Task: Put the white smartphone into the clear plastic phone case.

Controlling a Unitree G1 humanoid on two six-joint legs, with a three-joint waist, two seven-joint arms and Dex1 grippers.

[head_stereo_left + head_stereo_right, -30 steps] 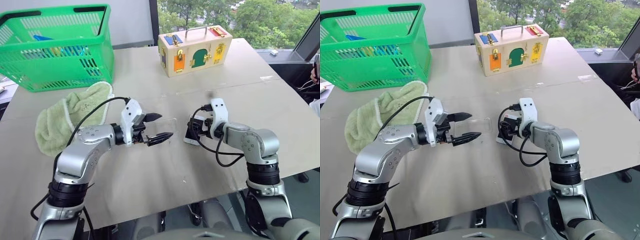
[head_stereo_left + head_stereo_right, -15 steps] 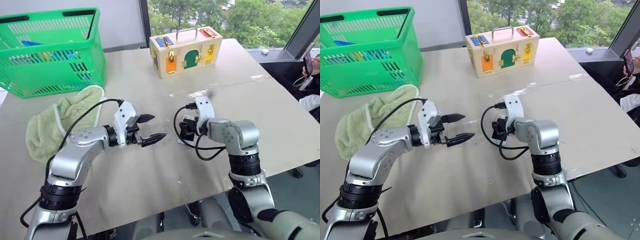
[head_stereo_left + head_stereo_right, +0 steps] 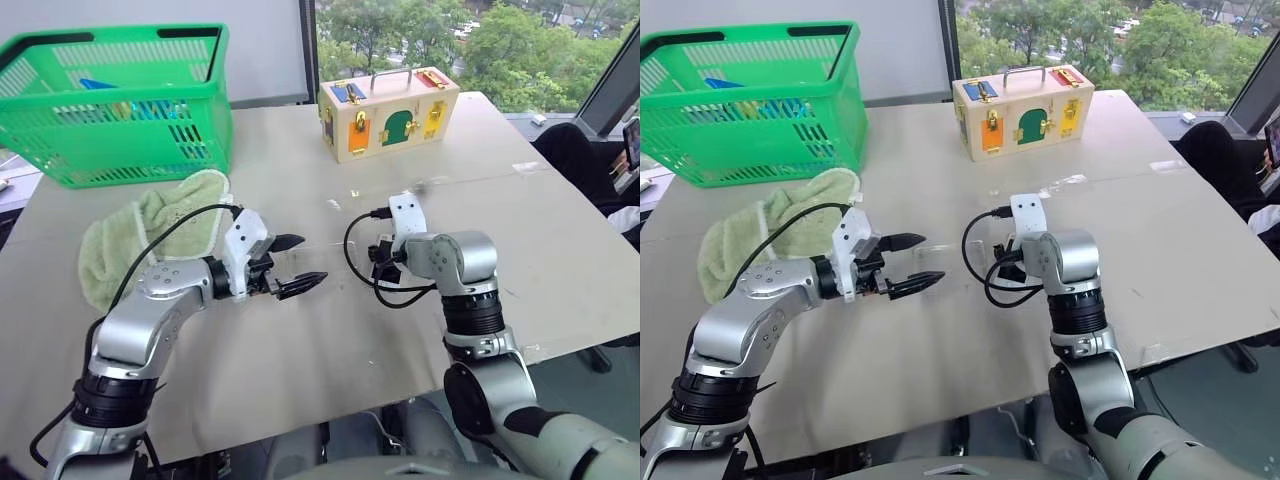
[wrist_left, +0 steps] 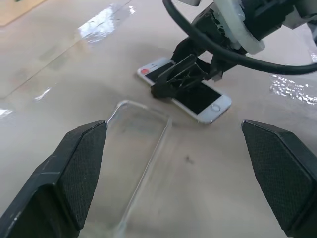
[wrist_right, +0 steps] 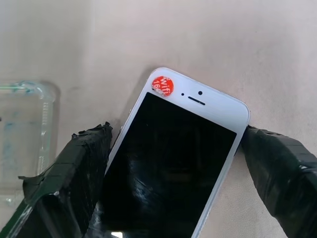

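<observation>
White smartphone [image 5: 181,163] lies screen-up on the surface [image 3: 300,350], bracketed by the open right pincer [image 5: 168,198], not clamped. Clear plastic phone case [image 4: 131,148] lies beside it, before the open left pincer [image 4: 173,178]. Green basket [image 3: 120,100], green towel [image 3: 140,235], wooden latch box [image 3: 388,108] seen farther back by windows.

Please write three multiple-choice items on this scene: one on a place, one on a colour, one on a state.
1. Where is the white smartphone?
A. in the basket
B. flat on the table, between the right tool's fingers
C. on the towel

2. What colour is the round sticker on the phone's top corner?
A. red-orange
B. blue
C. green

3. What state is the clear plastic phone case in?
A. fitted on the phone
B. held up by the left tool
C. empty on the table

Answers: B, the right tool straddles it on the table; A, the right wrist view shows it; C, it lies bare before the open left tool.
</observation>
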